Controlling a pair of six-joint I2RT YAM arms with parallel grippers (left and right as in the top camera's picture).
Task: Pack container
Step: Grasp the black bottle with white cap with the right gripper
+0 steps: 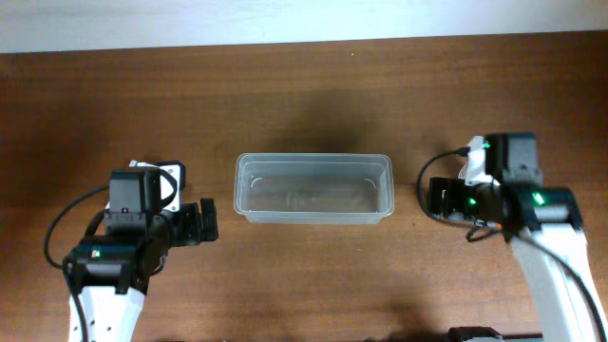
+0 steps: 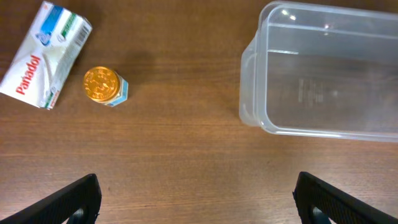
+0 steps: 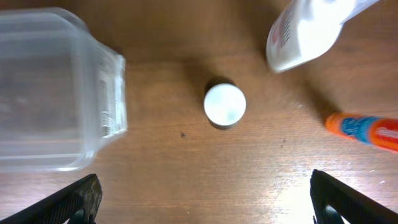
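Left gripper spread wide, box and gold-cap bottle off to one side, empty container mid-table btwn arms, right gripper spread too near white-cap bottle (small, upright): off-centre pinch could tip it, or a wide swing knock container askew.

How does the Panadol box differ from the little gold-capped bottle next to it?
The Panadol box is a white rectangular carton lying flat; the gold-capped bottle is round and stands upright. The box is clearly larger than the bottle. Both sit on the wooden table, outside the container.
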